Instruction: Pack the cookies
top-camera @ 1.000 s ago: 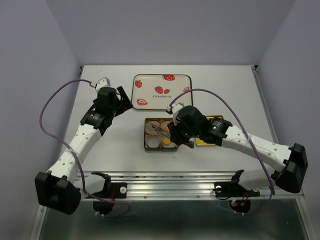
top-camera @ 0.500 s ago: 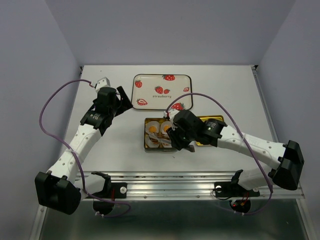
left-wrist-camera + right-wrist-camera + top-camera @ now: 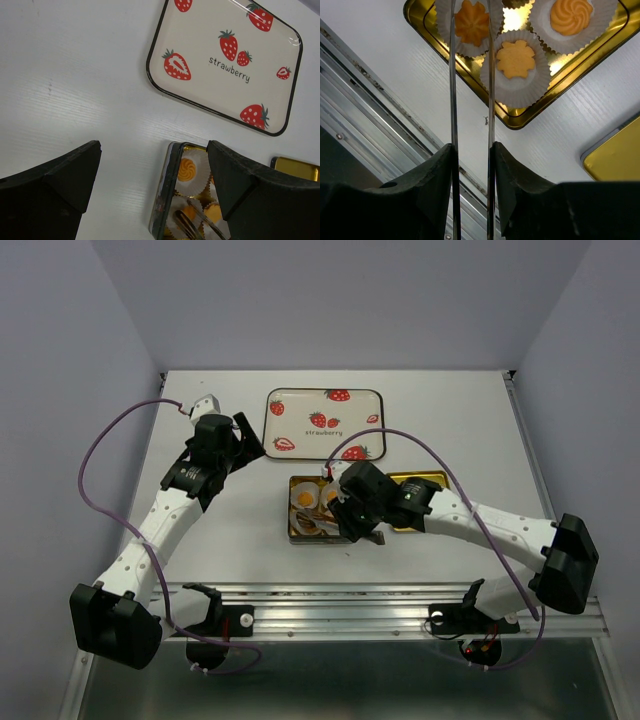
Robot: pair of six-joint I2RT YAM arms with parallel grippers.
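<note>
Top view: gold tin (image 3: 292, 512) sits mid-worktop (image 3: 200, 540), with the strawberry tray (image 3: 300, 425) at its 12 o'clock and the gold lid (image 3: 432, 480) touching or just beside it at 3 o'clock, half under the right arm. The cookies (image 3: 303, 499) are in the tin, in white paper cups (image 3: 297, 506); the right arm hides part of the tin, so not all are countable here. Left jaws hang wide open and empty over bare worktop at the tin's 10 o'clock, well apart from it. Right jaws are over the tin's 4 o'clock corner. Left wrist view: both fingers (image 3: 50, 185) are spread wide with nothing between them. The tray (image 3: 165, 85) is at 1 o'clock, and the tin rim (image 3: 167, 190) is at 5 o'clock with one swirl cookie (image 3: 187, 170) in a cup. Metal tongs (image 3: 186, 222) reach into the tin just below that cookie, and a sliver of lid (image 3: 295, 167) shows at 4 o'clock. Right wrist view: right jaws are clamped on the tongs (image 3: 452, 90), whose two blades run up toward 12 o'clock and pass either side of one cookie (image 3: 472, 22) in its cup. The blade tips run off the frame, so contact with the cookie can't be told. Two more cookies (image 3: 516, 59) sit in cups at 1 o'clock, all three inside the tin (image 3: 420, 20). Lid corner (image 3: 615, 160) is at 4 o'clock.
</note>
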